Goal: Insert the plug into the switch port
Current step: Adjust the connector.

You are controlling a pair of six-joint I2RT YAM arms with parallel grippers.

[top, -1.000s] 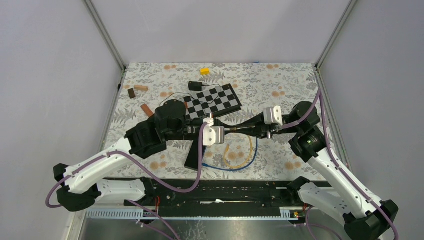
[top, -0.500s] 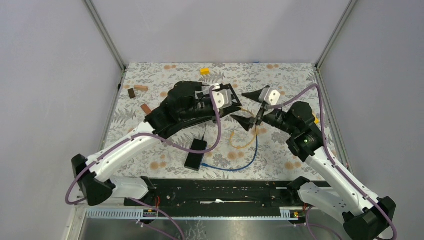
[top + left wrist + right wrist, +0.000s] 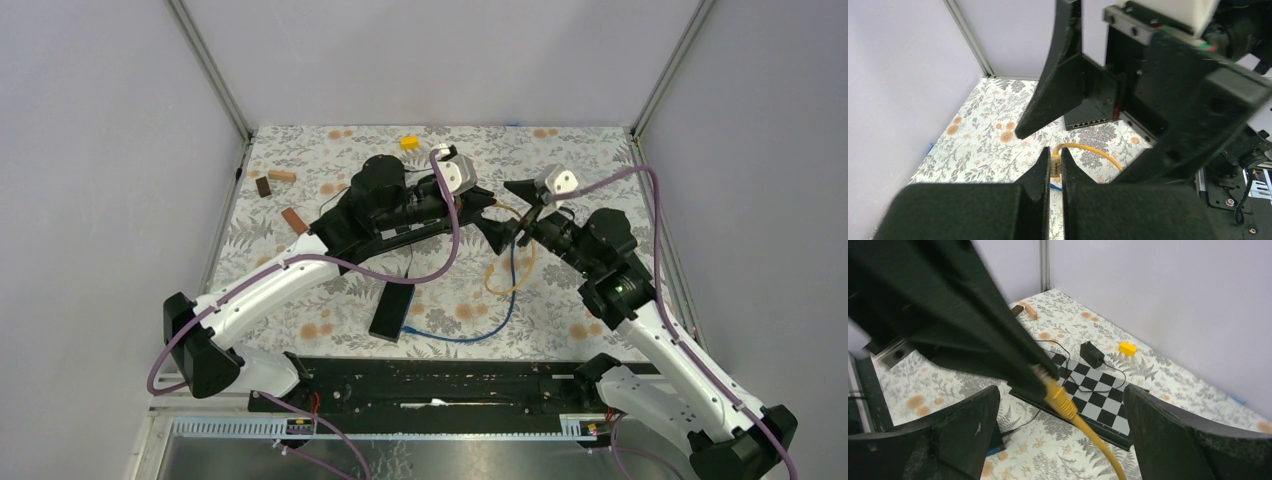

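The left fingers (image 3: 1044,169) are pinched shut on the yellow plug (image 3: 1055,167), held up above the worktop (image 3: 983,145). The right fingers (image 3: 955,432) are spread wide, one on each side of that plug, gripping nothing. The black switch (image 3: 1093,117) lies on the worktop beyond the left fingertips, well apart from the plug

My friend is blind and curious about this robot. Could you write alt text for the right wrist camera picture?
The left arm's black jaws, seen at upper left, pinch the plug of a yellow cable in mid-air. The right arm's own jaws stand wide open either side of it, above a floral tablecloth with a checkerboard.
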